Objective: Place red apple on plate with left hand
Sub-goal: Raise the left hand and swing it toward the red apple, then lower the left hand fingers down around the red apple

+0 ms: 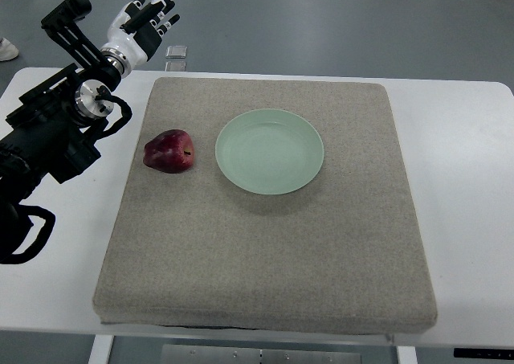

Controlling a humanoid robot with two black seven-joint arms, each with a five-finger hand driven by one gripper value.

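With the left hand (148, 18) raised far-left, fingers spread and empty, the lopsided apple (169, 151) left of the plate (270, 152) could roll from a careless grasp.

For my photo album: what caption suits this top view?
Left hand raised open beyond the mat, red apple lying beside the empty green plate.

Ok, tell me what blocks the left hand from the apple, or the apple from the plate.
Nothing visible. The left hand is raised beyond the mat's far-left corner, the red apple lies uncovered, and only bare mat separates it from the empty green plate.
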